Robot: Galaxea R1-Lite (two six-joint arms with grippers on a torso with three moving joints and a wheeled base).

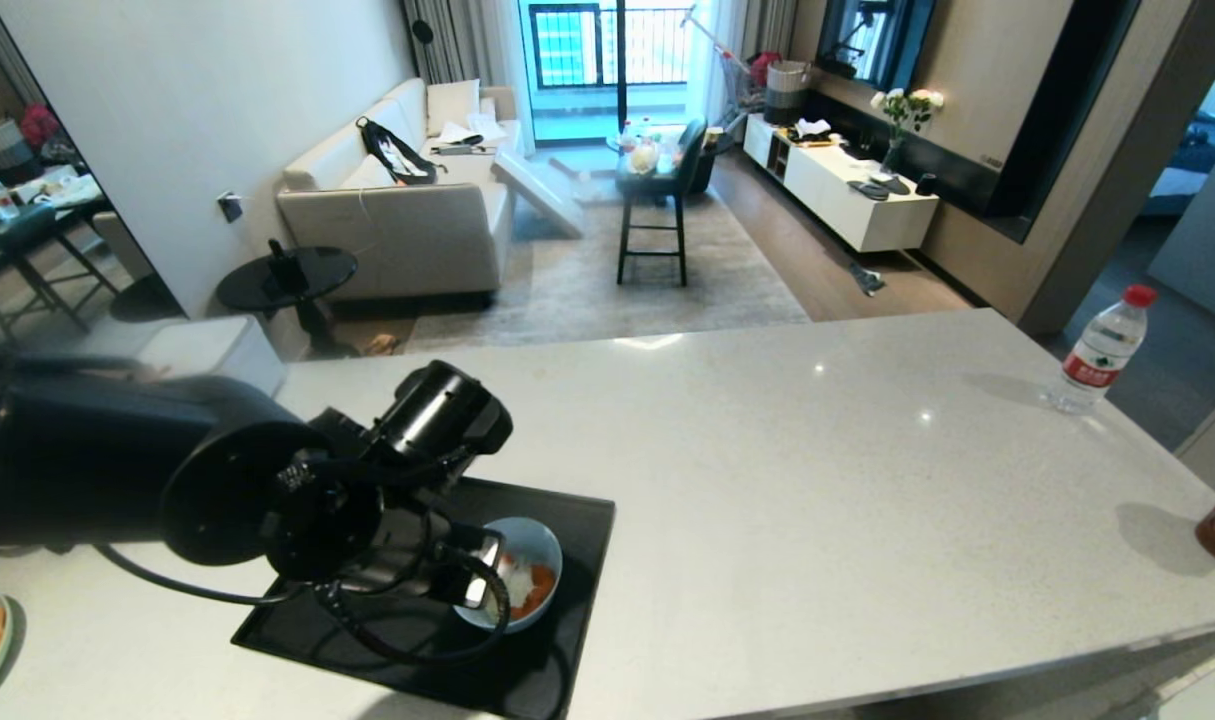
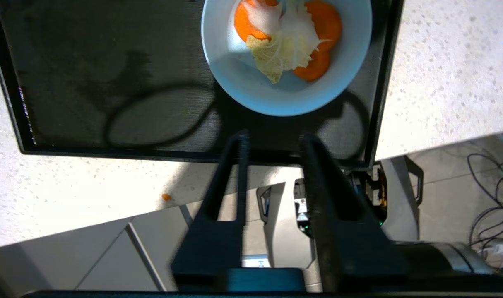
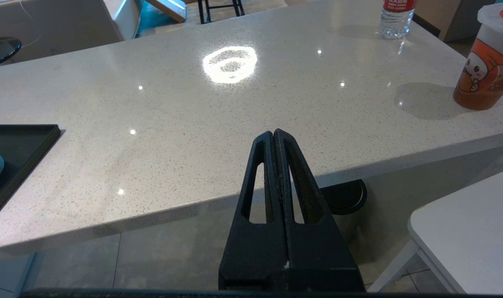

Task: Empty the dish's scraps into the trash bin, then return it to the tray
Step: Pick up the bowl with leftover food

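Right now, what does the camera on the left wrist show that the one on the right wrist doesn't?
Only the left wrist view shows the carrot and cabbage scraps and the left fingers, parted. Only the right wrist view shows a water bottle, an orange drink cup and the right fingers, pressed together. Both show the pale counter, the black tray and the bowl.

matte black left arm (image 1: pixel 117 465), looping black cable, black slotted tapering tool (image 2: pixel 274 140) fingers

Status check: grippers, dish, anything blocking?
Left gripper open, empty, hovering at tray edge short of the dish. Right gripper shut, parked off the counter. Scraps in dish. Nothing blocking.
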